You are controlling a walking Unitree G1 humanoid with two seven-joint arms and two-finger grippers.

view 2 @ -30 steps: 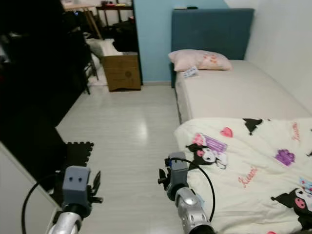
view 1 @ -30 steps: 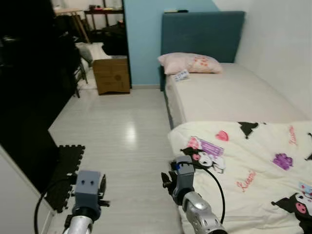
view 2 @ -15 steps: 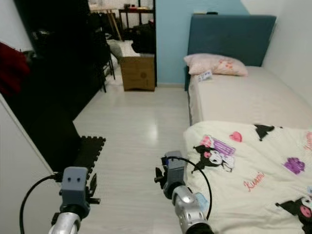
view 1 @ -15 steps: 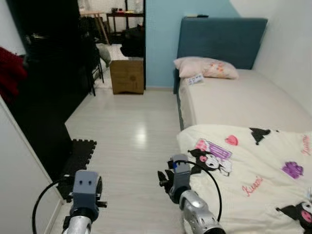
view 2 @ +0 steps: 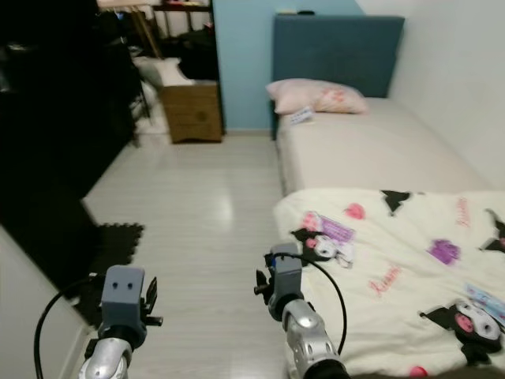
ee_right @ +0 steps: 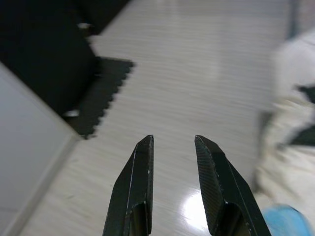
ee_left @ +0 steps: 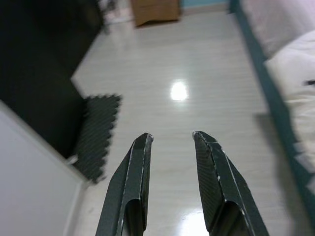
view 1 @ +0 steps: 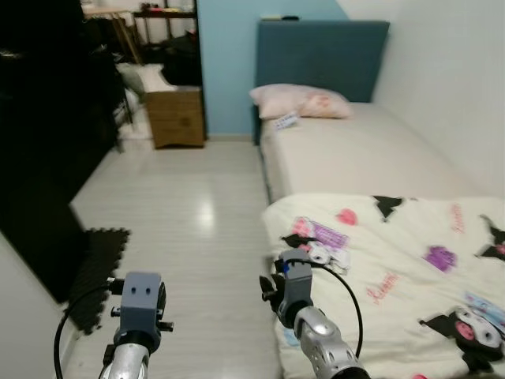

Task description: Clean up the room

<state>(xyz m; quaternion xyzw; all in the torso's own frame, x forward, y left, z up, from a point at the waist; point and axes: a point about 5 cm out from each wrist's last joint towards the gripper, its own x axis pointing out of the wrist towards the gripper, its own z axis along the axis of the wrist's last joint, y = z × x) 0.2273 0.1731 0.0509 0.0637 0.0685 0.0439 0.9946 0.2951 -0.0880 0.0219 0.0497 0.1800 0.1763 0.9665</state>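
A white blanket with cartoon prints lies crumpled over the near end of the bed, its edge hanging toward the floor. At the blue headboard rests a pink pillow, with a small white packet beside it. My left gripper is open above bare floor, empty. My right gripper is open too, high over the floor beside the blanket's hanging edge, holding nothing. Both arms are raised in front of me.
A cardboard box stands by the blue wall next to a doorway. A black foam mat lies at the foot of dark furniture on the left. A white panel is close on my left. Something light blue lies under the blanket edge.
The whole picture has swung, so the camera turned: first leftward, now back to the right. Both arms keep the same pose and the grippers stay open.
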